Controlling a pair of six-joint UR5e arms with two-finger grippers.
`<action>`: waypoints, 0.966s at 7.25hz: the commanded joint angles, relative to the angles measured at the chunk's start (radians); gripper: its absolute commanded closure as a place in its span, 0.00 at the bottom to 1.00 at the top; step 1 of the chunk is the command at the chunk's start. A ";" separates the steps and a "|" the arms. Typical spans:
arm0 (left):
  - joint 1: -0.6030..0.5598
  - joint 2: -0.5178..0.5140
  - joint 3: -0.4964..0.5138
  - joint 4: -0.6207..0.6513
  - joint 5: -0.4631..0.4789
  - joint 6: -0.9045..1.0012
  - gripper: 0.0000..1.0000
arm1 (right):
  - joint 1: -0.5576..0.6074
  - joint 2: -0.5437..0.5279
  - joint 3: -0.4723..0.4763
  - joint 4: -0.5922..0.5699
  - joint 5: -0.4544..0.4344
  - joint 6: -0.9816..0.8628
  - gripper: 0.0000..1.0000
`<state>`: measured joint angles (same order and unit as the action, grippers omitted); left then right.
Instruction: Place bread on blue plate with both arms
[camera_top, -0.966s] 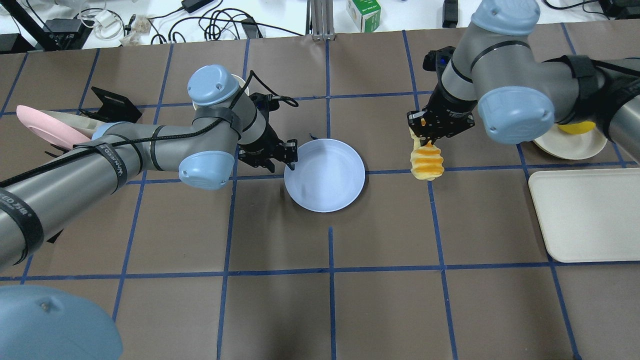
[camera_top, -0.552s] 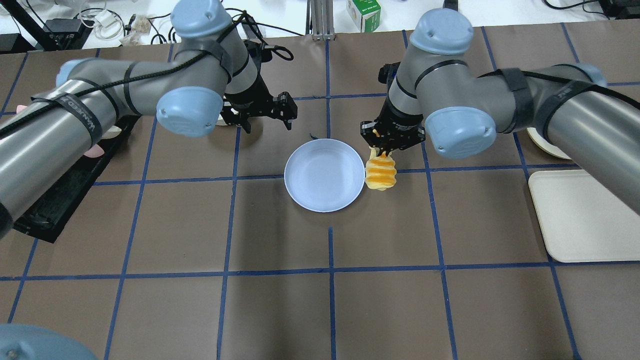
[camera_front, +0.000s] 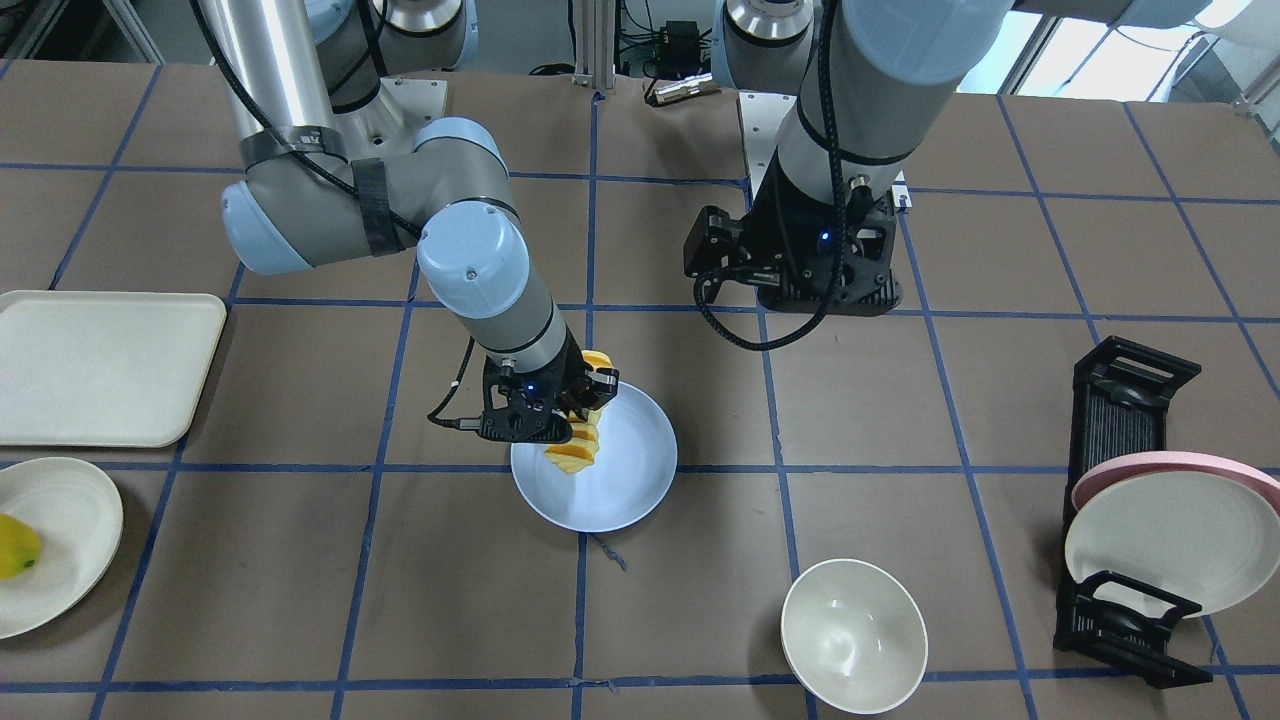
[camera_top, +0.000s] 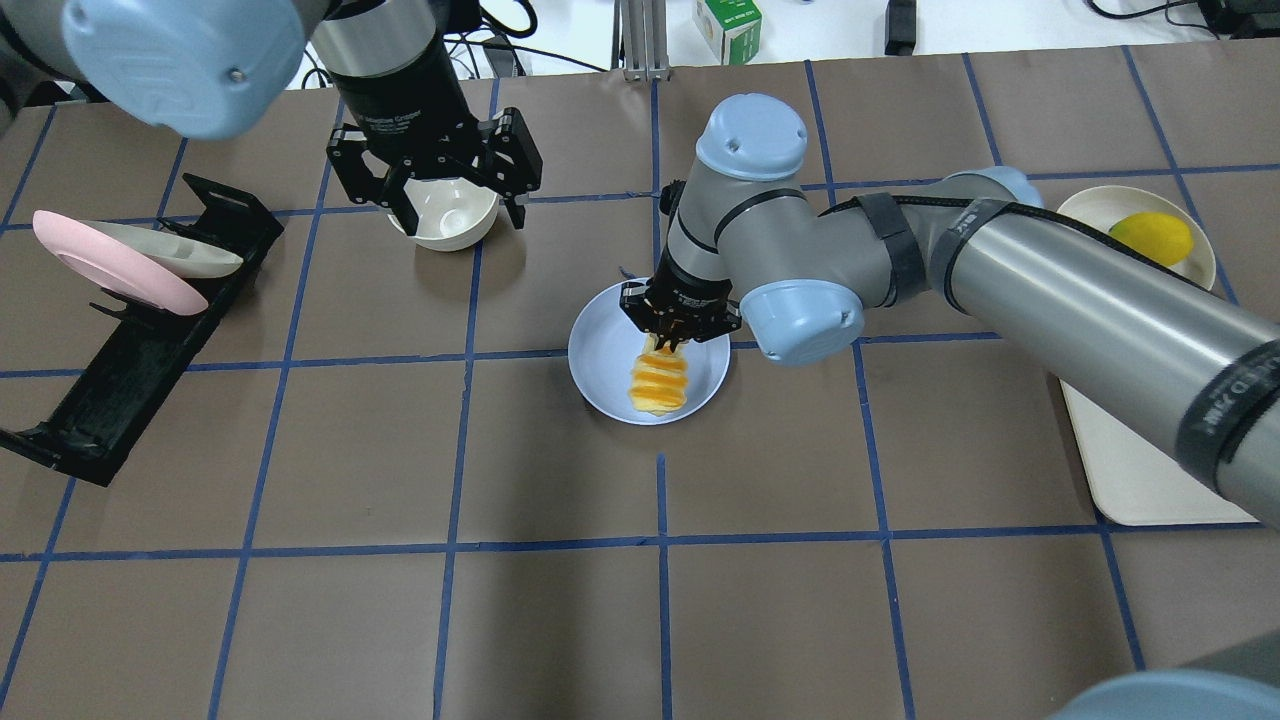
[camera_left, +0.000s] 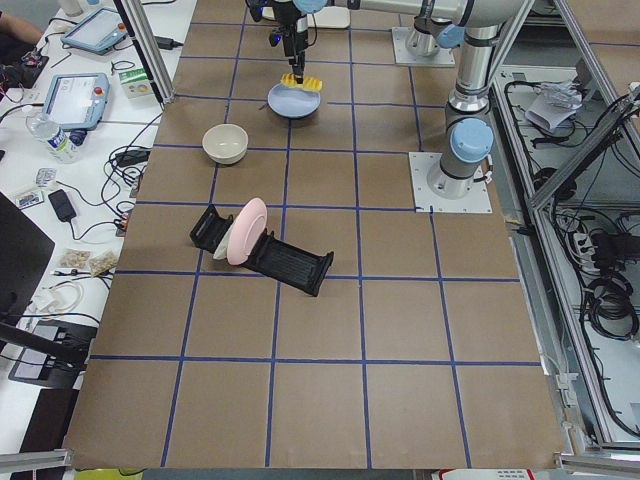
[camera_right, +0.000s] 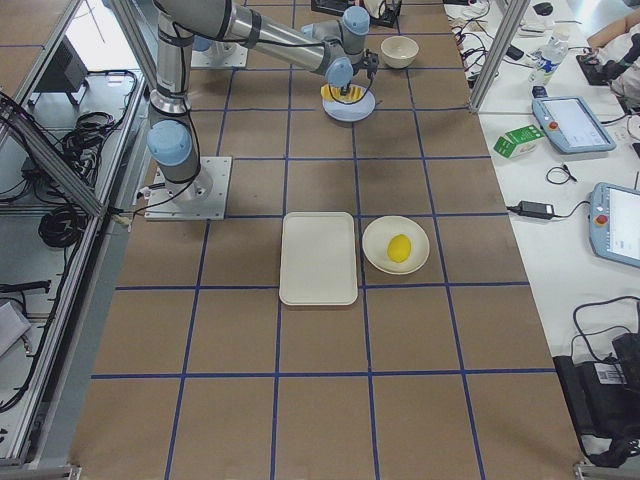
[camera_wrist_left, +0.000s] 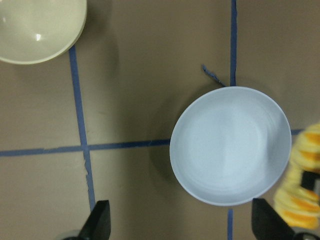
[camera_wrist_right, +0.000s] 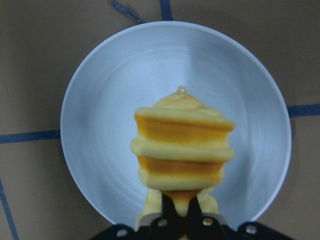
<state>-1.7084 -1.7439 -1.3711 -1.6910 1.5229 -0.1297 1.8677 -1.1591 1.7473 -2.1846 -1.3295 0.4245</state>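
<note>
The bread (camera_top: 658, 383) hangs by its middle from my right gripper (camera_top: 678, 328), which is shut on it, right over the blue plate (camera_top: 600, 345). In the right wrist view the bread (camera_wrist_right: 182, 145) hangs over the middle of the plate (camera_wrist_right: 100, 125). I cannot tell whether its lower end touches the plate. The front view shows the bread (camera_front: 578, 440) over the plate (camera_front: 630, 470) too. My left gripper (camera_top: 455, 205) is open and empty, raised high above the table, away from the plate. Its wrist view shows the plate (camera_wrist_left: 230, 145) and open fingertips (camera_wrist_left: 97, 225).
A black dish rack (camera_top: 130, 350) with a pink plate (camera_top: 100, 265) and a cream plate stands at the left. A cream tray (camera_top: 1140, 470) and a cream plate with a yellow-green fruit (camera_top: 1150, 238) lie at the right, partly under my right arm.
My right gripper carried the bread leftward from beside the plate to over its middle. My left gripper left the plate's left rim and rose high over the table.
</note>
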 joint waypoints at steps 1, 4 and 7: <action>0.016 0.064 -0.038 -0.023 0.031 -0.008 0.00 | -0.005 0.085 -0.023 -0.029 -0.010 0.010 0.66; 0.108 0.133 -0.097 0.000 0.031 0.099 0.00 | -0.002 0.091 -0.041 -0.020 0.007 0.126 0.00; 0.124 0.187 -0.193 0.122 0.063 0.122 0.00 | -0.123 -0.012 -0.187 0.260 -0.066 -0.084 0.00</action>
<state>-1.5862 -1.5686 -1.5239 -1.6519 1.5786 -0.0147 1.8128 -1.1214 1.6190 -2.0783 -1.3485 0.4833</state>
